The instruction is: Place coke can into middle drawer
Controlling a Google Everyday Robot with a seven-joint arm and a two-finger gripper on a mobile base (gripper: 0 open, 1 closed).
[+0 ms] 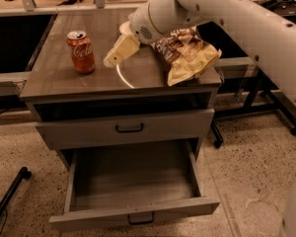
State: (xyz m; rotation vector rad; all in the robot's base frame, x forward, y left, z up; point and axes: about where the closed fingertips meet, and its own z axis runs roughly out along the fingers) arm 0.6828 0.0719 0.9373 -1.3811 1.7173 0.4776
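Note:
The coke can (82,52), red-orange with a silver top, stands upright on the left part of the cabinet top. My gripper (119,52) hangs just above the top, a short way right of the can and not touching it. The middle drawer (138,212) is pulled open at the bottom of the cabinet; its grey floor is bare. The like upper drawer (129,128) above it is closed.
A yellow-brown chip bag (190,53) lies on the right part of the cabinet top, partly under my white arm (227,14). Dark tables stand behind and to both sides. A black stand leg (10,194) lies on the floor at the lower left.

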